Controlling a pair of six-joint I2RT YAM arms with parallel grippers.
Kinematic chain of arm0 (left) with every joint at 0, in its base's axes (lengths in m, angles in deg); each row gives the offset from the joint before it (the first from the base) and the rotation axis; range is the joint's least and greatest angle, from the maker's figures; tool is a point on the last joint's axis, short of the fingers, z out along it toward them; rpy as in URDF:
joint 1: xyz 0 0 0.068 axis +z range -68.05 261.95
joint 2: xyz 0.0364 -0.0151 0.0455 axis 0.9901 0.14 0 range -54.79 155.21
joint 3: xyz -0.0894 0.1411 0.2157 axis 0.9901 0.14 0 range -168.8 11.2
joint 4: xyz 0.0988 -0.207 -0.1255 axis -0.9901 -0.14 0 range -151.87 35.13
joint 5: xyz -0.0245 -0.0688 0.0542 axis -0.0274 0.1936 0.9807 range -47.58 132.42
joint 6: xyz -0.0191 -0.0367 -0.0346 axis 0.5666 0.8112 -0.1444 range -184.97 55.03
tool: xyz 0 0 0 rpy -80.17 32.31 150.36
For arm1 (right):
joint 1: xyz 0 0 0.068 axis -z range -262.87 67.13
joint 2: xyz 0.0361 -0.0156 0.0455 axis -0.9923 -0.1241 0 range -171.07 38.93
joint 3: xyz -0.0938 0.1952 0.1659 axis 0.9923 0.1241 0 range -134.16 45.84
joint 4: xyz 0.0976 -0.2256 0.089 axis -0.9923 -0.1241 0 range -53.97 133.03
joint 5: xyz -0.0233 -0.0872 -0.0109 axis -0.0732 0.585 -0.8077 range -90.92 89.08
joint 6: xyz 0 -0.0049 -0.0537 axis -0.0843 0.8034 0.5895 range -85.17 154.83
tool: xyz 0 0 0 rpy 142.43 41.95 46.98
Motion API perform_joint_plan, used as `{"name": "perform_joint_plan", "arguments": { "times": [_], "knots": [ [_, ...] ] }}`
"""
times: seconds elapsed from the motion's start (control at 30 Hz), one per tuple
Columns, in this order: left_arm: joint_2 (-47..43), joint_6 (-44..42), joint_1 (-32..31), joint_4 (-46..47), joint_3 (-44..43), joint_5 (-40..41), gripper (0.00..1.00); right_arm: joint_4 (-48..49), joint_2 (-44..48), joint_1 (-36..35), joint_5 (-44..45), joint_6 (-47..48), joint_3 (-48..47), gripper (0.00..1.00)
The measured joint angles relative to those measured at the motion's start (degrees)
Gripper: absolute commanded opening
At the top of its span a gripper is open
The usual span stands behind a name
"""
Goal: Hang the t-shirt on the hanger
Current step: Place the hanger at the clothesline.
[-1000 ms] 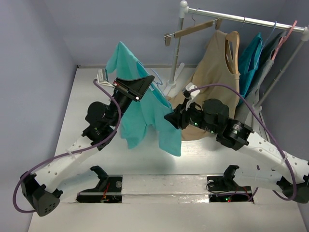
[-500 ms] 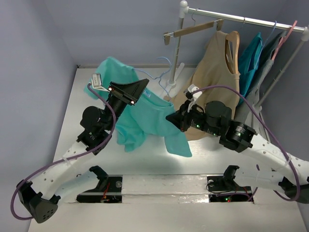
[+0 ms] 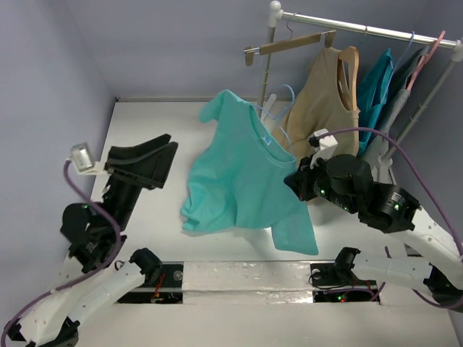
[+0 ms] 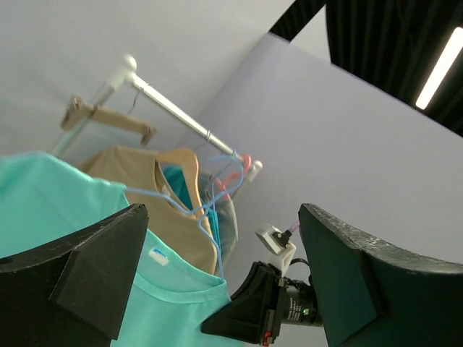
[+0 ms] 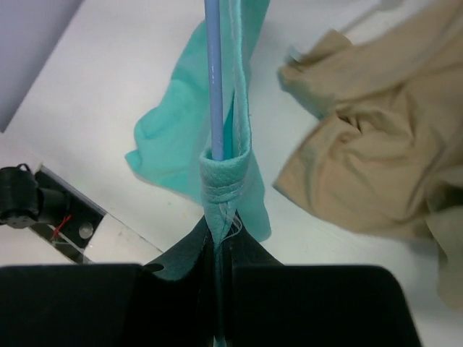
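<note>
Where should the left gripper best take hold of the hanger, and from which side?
Probably at the bare hook, above the collar, coming from the left with open fingers. The t-shirt covers most of the hanger, and the right gripper is shut on one shoulder end, so the hook is the clearest free part.

A robot test cell in a lab is shown. A white table (image 3: pixel 137 130) is closed in by plain lilac-grey walls (image 3: pixel 159 43). A left arm (image 3: pixel 88 233) and a right arm (image 3: pixel 391 206) are bolted at its near edge, and purple cables (image 3: pixel 405 144) are looped along them. A clothes rail (image 3: pixel 362 29) hung with garments is stood at the table's far right corner. A strip light (image 4: pixel 440 69) is seen in a black ceiling.
</note>
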Motion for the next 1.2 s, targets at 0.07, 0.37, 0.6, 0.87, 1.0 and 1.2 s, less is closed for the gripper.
{"name": "perform_joint_plan", "arguments": {
  "times": [0.07,0.37,0.6,0.87,1.0,1.2],
  "knots": [
    [-3.30,-1.77,0.00,-1.31,0.00,0.87,0.89,-4.63,-0.13,0.00,2.38,-1.84,-2.25,0.00],
    [-7.76,-8.44,0.02,-9.44,-0.13,1.53,0.99,-22.67,-7.21,0.20,16.52,-10.40,-10.88,0.00],
    [-11.10,-12.79,0.02,-18.16,-0.13,1.90,0.99,-23.34,-12.33,9.20,23.10,-7.63,-14.91,0.00],
    [-15.91,-17.51,0.02,-24.02,1.49,5.27,0.99,-15.80,-19.04,18.05,25.42,0.55,-21.94,0.00],
    [-17.09,-19.61,0.02,-25.79,3.48,6.38,0.99,-11.69,-22.95,21.18,25.07,4.26,-25.83,0.00],
    [-17.84,-21.79,0.02,-28.20,7.69,7.37,0.99,-8.92,-28.41,22.95,25.09,8.52,-33.05,0.00]
  ]
}}
